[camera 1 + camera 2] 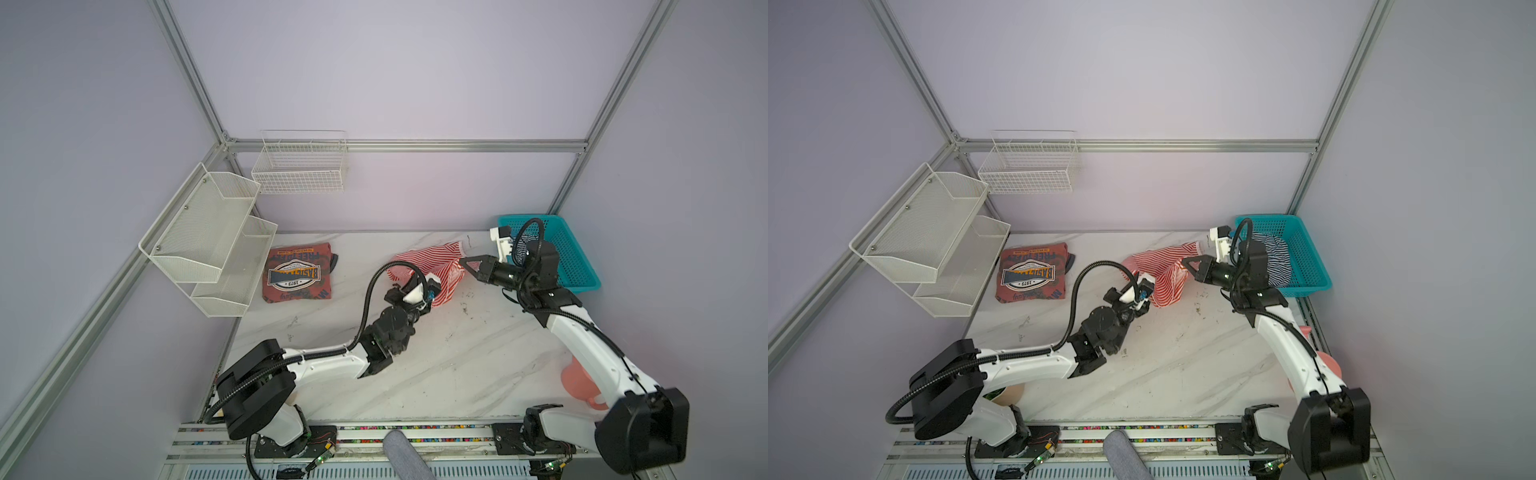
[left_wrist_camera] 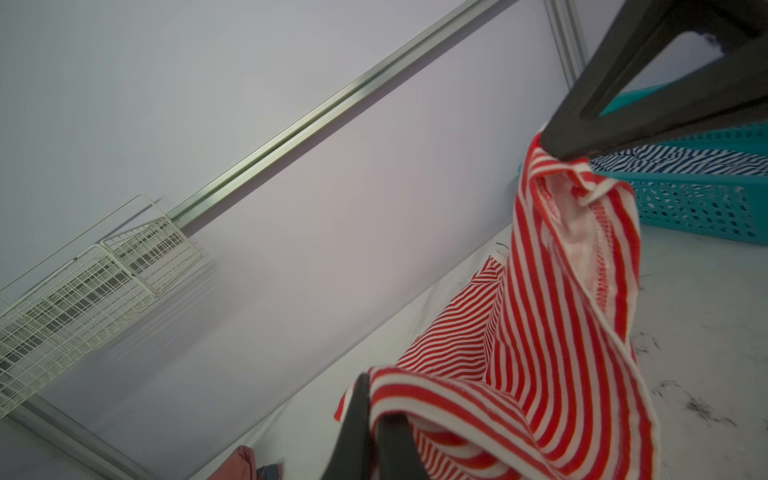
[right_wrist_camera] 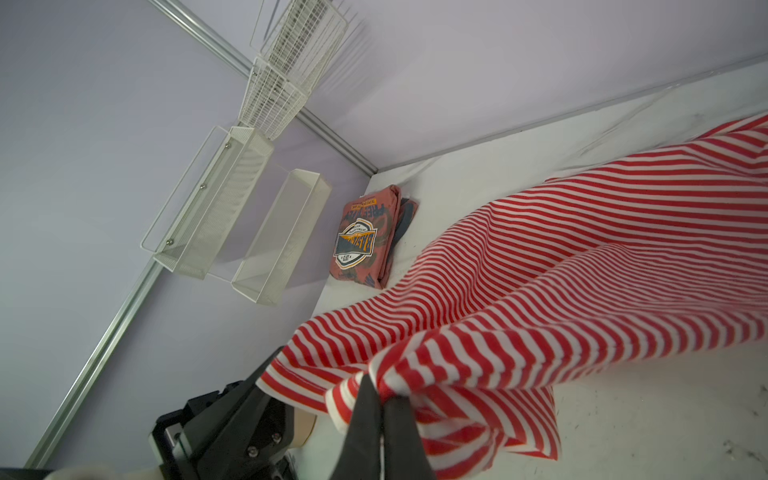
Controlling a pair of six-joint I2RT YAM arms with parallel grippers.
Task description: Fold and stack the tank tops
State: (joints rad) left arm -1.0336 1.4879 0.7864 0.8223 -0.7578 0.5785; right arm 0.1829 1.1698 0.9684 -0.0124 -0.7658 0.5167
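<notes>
Left end effector (image 2: 376,409), right end effector (image 3: 380,395), both clamped on one red-striped top (image 1: 436,259), one navy-striped top (image 1: 1277,259) in the teal basket, not held

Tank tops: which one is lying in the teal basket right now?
The navy-and-white striped tank top lies in the teal basket. The red-and-white striped tank top is out of it, pinched in both arms' jaws.

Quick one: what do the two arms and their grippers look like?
The left arm and right arm have white shells with black joints and bases. A ribbed black cable runs along each. The left gripper and right gripper have black, open-framed triangular fingers. White camera mounts sit at the wrists.
</notes>
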